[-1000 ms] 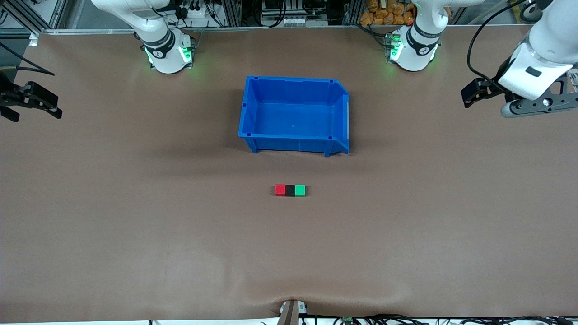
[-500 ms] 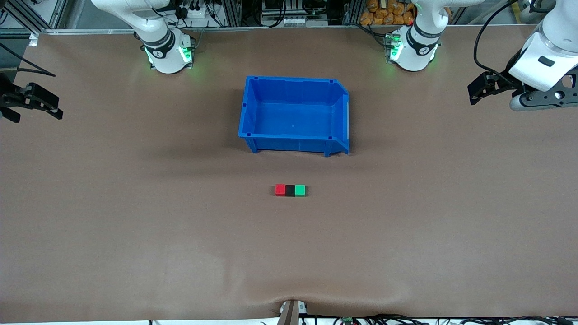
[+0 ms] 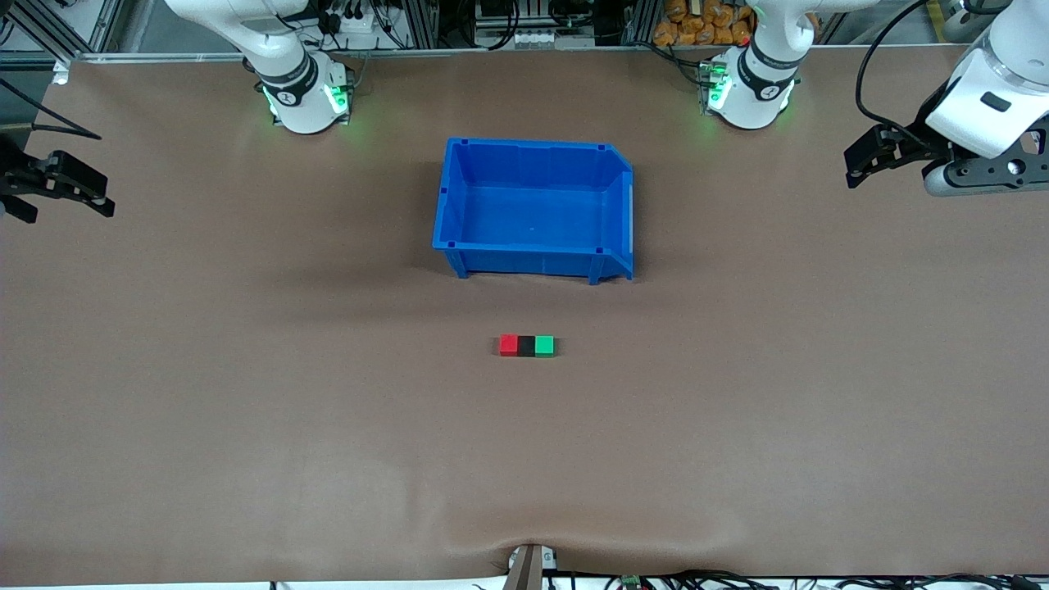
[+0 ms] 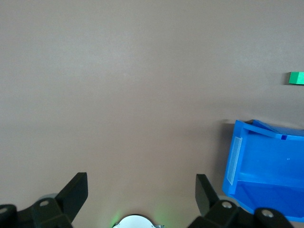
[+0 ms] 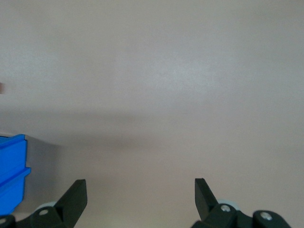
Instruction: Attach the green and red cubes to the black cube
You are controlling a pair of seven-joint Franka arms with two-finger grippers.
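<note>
The red cube (image 3: 509,345), the black cube (image 3: 526,345) and the green cube (image 3: 544,345) lie touching in one row on the brown table, black in the middle, nearer to the front camera than the blue bin. My left gripper (image 3: 856,167) hangs open and holds nothing over the left arm's end of the table, well away from the cubes. In the left wrist view its fingers (image 4: 141,183) frame bare table, with the green cube (image 4: 297,78) at the picture's edge. My right gripper (image 3: 65,205) is open and holds nothing over the right arm's end; the right wrist view (image 5: 140,187) shows bare table between its fingers.
A blue bin (image 3: 524,260) with nothing in it stands mid-table between the cubes and the arm bases. Its wall shows in the left wrist view (image 4: 235,152) and a corner in the right wrist view (image 5: 12,171). Cables lie along the table's front edge.
My left gripper has drawn back and up a little over its end of the table. The right gripper and the three cubes have not moved.
</note>
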